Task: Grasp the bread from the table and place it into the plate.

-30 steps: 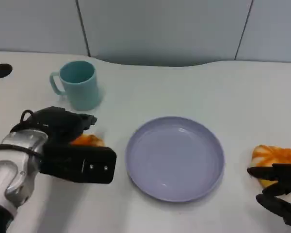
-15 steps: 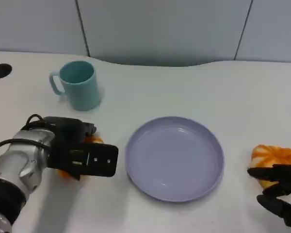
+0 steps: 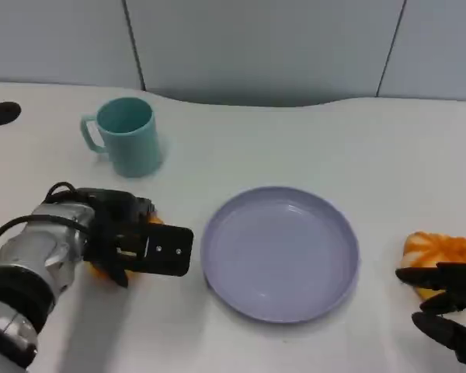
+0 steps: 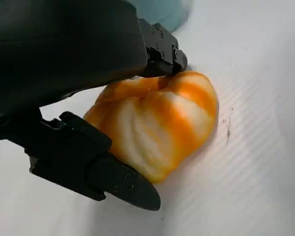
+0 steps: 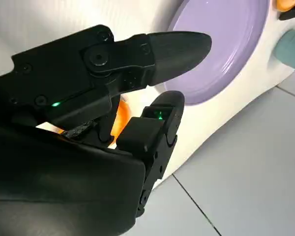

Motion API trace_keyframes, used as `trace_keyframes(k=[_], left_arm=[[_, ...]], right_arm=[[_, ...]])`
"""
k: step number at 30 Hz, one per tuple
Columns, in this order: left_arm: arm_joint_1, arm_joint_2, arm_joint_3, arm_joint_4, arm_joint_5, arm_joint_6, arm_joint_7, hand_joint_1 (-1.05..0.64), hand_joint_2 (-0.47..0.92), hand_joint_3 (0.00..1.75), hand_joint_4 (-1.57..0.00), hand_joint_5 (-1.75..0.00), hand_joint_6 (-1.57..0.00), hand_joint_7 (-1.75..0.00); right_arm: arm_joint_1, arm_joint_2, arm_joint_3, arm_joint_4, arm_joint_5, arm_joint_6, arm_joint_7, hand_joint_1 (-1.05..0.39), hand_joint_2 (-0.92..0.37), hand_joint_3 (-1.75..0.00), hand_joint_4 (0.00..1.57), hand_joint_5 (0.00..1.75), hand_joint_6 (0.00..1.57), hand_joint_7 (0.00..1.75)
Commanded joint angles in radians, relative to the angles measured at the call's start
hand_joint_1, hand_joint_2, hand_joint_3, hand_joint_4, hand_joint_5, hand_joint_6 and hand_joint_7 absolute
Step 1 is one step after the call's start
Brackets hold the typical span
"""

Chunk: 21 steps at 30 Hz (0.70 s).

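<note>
An orange-and-white striped bread [image 4: 160, 120] lies on the white table to the left of the lilac plate [image 3: 211, 268]. My left hand [image 3: 132, 242] is down over it, so just slivers of the bread [image 3: 99, 270] peek out in the head view. In the left wrist view my left hand [image 4: 64, 64] straddles the bread, its fingers [image 4: 108, 174] still open on either side. A second striped bread [image 3: 441, 250] lies right of the plate. My right hand [image 3: 450, 311] hovers just in front of it with fingers apart and nothing in them.
A teal mug [image 3: 126, 136] stands behind my left hand at the back left. A dark round hole [image 3: 1, 113] sits in the table at the far left. The right wrist view looks past my right hand [image 5: 88, 128] to the plate [image 5: 221, 44].
My left hand has come down and a little nearer over the left bread, and its fingers are still open around it. The right hand and the right bread have stayed put.
</note>
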Motion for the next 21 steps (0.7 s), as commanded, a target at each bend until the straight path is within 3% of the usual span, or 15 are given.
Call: trace_keyframes(k=[1,8,17,18,19,21], left_arm=[[-0.004,0.003,-0.018,0.056,-0.004,-0.025,0.048,-0.52,0.88,0.03,-0.09,-0.13,-0.25,-0.02],[-0.021,-0.016,-0.043,0.106,0.002,0.005,0.077,-0.40,0.80,0.00,-0.15,-0.12,-0.29,-0.02],[-0.013,-0.024,-0.068,0.167,0.011,0.007,0.224,-0.30,0.92,0.09,-0.33,-0.23,-0.48,-0.11],[-0.013,-0.027,-0.069,0.174,0.012,0.015,0.243,-0.29,0.92,0.10,-0.32,-0.34,-0.45,-0.22],[-0.014,-0.030,-0.073,0.179,0.014,0.025,0.257,-0.29,0.92,0.10,-0.24,-0.49,-0.30,-0.51],[-0.013,-0.033,-0.073,0.184,0.009,0.034,0.284,-0.30,0.92,0.09,-0.20,-0.58,-0.20,-0.70]], right_arm=[[0.010,-0.007,-0.017,-0.015,0.002,0.013,-0.003,-0.26,-0.92,-0.33,0.66,0.62,0.84,0.00],[0.015,-0.006,-0.017,-0.018,0.005,0.008,-0.005,-0.26,-0.92,-0.33,0.66,0.61,0.84,0.00],[0.018,-0.007,-0.019,-0.018,0.004,-0.004,-0.007,-0.25,-0.92,-0.33,0.67,0.61,0.84,0.00],[0.019,-0.006,-0.020,-0.020,0.008,-0.002,-0.005,-0.25,-0.92,-0.33,0.67,0.61,0.84,0.00],[0.019,-0.005,-0.021,-0.021,0.010,-0.001,-0.004,-0.26,-0.92,-0.34,0.66,0.61,0.83,0.00],[0.019,-0.006,-0.021,-0.020,0.010,-0.004,-0.004,-0.26,-0.92,-0.34,0.66,0.61,0.83,0.00]])
